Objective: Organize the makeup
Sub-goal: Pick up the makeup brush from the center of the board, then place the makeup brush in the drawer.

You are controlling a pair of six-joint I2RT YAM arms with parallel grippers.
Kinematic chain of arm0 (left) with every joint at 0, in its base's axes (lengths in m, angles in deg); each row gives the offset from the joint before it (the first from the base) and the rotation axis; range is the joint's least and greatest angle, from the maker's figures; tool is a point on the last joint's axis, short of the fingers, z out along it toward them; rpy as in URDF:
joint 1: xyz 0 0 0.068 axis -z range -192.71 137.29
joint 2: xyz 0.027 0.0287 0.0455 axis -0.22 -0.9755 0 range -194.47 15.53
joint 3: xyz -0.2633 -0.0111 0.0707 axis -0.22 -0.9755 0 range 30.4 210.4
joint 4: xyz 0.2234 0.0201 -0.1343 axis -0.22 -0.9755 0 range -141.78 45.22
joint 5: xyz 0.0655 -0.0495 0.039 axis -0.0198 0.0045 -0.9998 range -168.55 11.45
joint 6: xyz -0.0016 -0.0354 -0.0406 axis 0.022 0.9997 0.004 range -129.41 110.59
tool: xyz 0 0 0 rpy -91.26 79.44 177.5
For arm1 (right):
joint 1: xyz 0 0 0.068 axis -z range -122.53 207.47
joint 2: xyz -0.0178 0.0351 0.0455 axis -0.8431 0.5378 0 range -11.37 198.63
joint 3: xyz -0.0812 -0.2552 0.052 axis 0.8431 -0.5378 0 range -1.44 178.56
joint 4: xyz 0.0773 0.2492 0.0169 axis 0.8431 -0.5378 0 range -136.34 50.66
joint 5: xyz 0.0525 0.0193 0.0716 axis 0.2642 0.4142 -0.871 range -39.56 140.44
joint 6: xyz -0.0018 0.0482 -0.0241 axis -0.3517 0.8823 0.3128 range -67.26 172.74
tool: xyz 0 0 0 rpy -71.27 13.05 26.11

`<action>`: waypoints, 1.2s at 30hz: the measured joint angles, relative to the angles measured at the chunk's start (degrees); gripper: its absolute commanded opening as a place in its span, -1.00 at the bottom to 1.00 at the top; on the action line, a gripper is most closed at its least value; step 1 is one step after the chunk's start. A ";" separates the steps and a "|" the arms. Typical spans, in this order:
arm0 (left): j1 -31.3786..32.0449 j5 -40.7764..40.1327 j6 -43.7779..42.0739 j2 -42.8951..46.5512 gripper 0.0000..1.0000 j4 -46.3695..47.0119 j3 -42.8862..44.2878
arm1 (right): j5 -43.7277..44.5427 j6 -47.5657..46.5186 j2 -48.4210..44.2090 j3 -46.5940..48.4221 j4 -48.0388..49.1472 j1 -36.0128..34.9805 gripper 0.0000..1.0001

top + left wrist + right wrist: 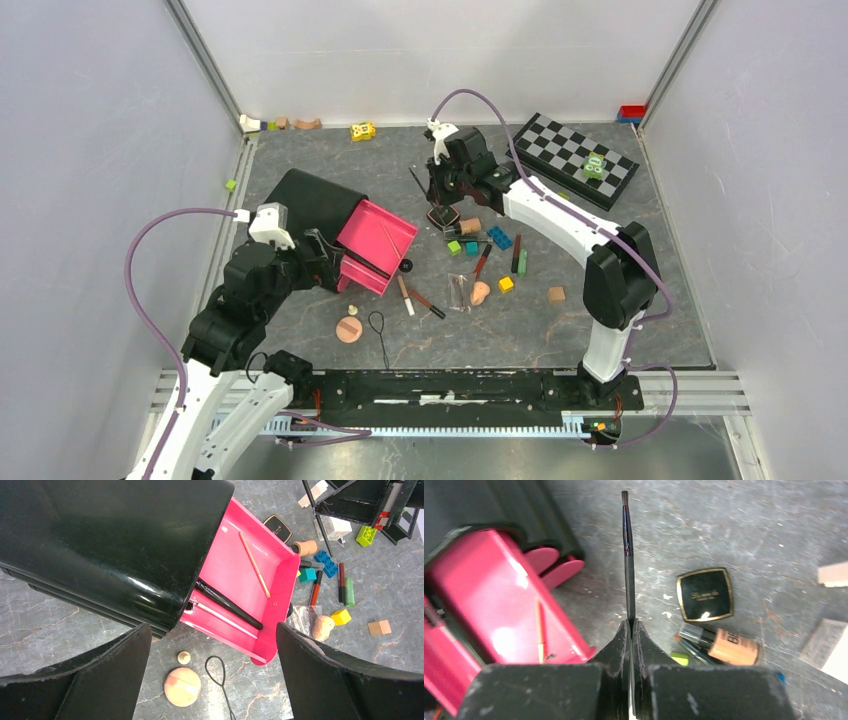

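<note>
My right gripper (631, 623) is shut on the handle of a thin black brush (626, 555), which sticks out forward above the table; it hangs at the back centre (440, 193). Under it lie a black square compact (704, 594) and a peach foundation tube (734, 650). The pink drawer (235, 575) of the black case (310, 200) holds a black brush (227, 605) and two thin sticks. My left gripper (212, 675) is open above a peach round puff (182, 686) and a black wire loop (217, 667), touching neither. More makeup, with pencils (405, 295), tubes (518, 255) and a sponge (481, 292), lies mid-table.
Coloured toy blocks (499, 237) and a wooden block (556, 294) lie among the makeup. A checkerboard (577, 157) sits at the back right, and a yellow toy (363, 131) and small bits line the back wall. White walls close the table on three sides.
</note>
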 measured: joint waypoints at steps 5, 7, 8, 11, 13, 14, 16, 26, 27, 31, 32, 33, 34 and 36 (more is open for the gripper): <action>0.00 0.00 0.00 0.00 1.00 0.00 0.00 | -6.95 1.60 -0.15 0.87 -0.15 -0.33 -1.00; 0.00 0.00 0.00 0.00 1.00 0.00 -0.02 | -9.25 2.32 -0.15 0.94 -0.72 -0.57 -1.00; 0.00 0.00 0.00 0.00 1.00 0.00 -0.02 | -10.21 2.60 -0.15 1.14 -1.07 -0.70 -0.99; 0.00 0.00 0.02 0.00 1.00 0.00 -0.02 | -12.68 3.06 0.52 3.58 -4.11 -1.49 -0.99; 0.00 0.00 0.02 0.00 1.00 0.00 -0.02 | -13.75 3.17 1.38 6.14 -5.68 -2.21 -0.99; 0.00 -0.02 0.00 0.00 1.00 0.00 -0.04 | -14.14 3.17 1.81 7.43 -6.51 -2.64 -0.99; 0.00 0.00 0.02 0.00 1.00 0.00 -0.04 | -15.02 3.17 2.56 9.42 -7.80 -3.48 -0.99; 0.00 0.00 0.00 0.02 1.00 0.00 -0.09 | -15.91 3.10 6.43 13.81 -14.16 -7.10 -0.99; 0.00 -0.02 0.00 0.02 1.00 0.00 -0.09 | -15.89 3.10 6.56 13.81 -14.51 -7.32 -0.99; 0.00 0.00 0.00 0.02 1.00 0.00 -0.09 | -15.69 3.15 7.26 14.16 -15.61 -8.09 -0.99; 0.00 0.00 0.02 0.02 1.00 0.00 -0.09 | -15.69 3.19 7.52 14.45 -15.67 -8.26 -0.99; 0.00 0.00 0.00 0.02 1.00 0.00 -0.09 | -15.69 3.21 7.85 14.73 -15.67 -8.39 -0.99; 0.00 0.00 0.00 0.04 1.00 0.02 -0.09 | -15.72 3.28 8.04 14.95 -15.61 -8.48 -0.99; 0.00 0.00 0.00 0.13 1.00 0.00 -0.09 | -15.78 3.65 8.37 15.34 -15.58 -8.66 -0.99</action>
